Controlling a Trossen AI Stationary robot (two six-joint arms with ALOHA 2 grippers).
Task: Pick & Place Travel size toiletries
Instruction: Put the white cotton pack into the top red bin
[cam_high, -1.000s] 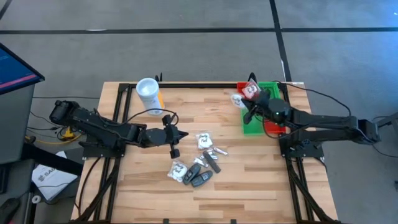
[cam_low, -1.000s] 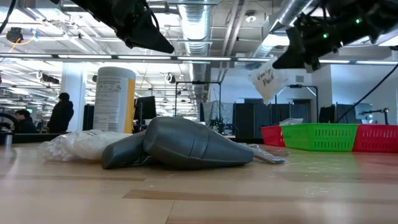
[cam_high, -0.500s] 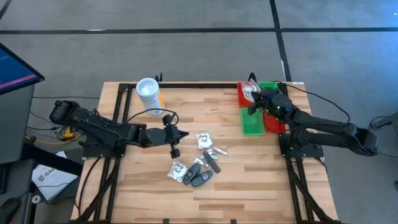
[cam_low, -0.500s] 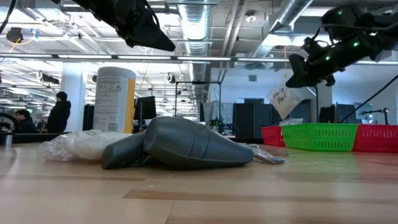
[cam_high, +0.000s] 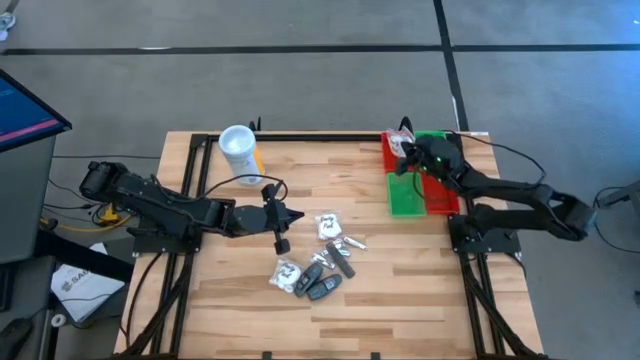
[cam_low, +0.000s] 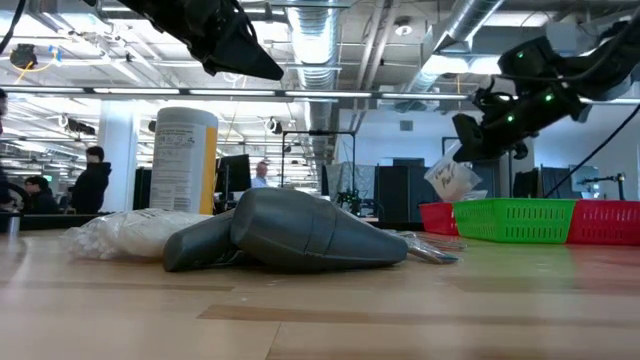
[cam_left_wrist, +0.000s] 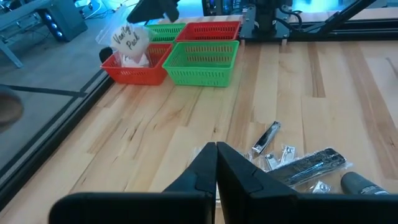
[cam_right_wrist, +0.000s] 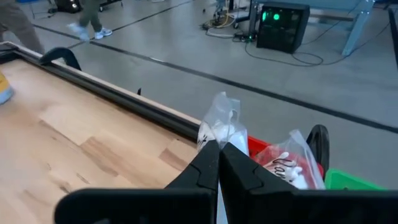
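Right gripper (cam_low: 478, 135) over red bin (cam_high: 388, 152)
Clamped on white packet (cam_low: 450, 178); left gripper (cam_high: 283, 216) clenched, empty, above table (cam_high: 420, 270).

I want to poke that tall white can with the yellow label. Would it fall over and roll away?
Probably it would tip fairly easily: the white canister stands upright and is tall for its narrow base, as the low view shows. Once on its side it would likely roll, since it is round. It stands near the table's far edge, so it might roll off.

Right claw (cam_high: 403, 152) carried white packet (cam_low: 451, 179) back over red bin (cam_high: 389, 150).
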